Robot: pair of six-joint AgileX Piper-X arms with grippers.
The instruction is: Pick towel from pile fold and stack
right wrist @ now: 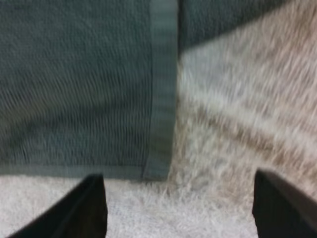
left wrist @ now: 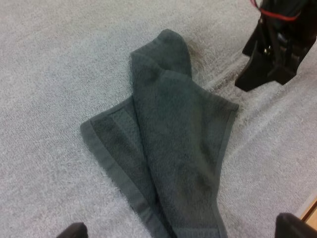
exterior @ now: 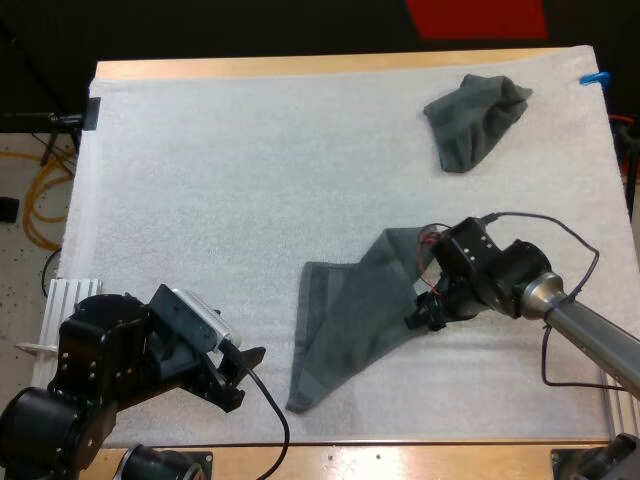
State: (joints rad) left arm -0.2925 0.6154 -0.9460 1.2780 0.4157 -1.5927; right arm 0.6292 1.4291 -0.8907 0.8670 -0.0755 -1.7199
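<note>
one towel (exterior: 352,318) runs lengthwise from near-left to far-right.

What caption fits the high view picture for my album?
Open right gripper beside the spread towel; a crumpled towel lies far back on the mat.

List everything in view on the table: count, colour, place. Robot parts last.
laid-out towel: one, dark grey-green, near right part of the mat, partly doubled over itself, one hemmed corner just ahead of the right gripper
crumpled towel: one, dark grey-green, far right of the mat, apart from the other towel
mat: one, white, covers most of the table
table: one, wooden, edge shows beyond the mat's far side
left gripper: one, black, open, near left of the mat, short of the laid-out towel
right gripper: one, black, open, low at the laid-out towel's right edge
</note>
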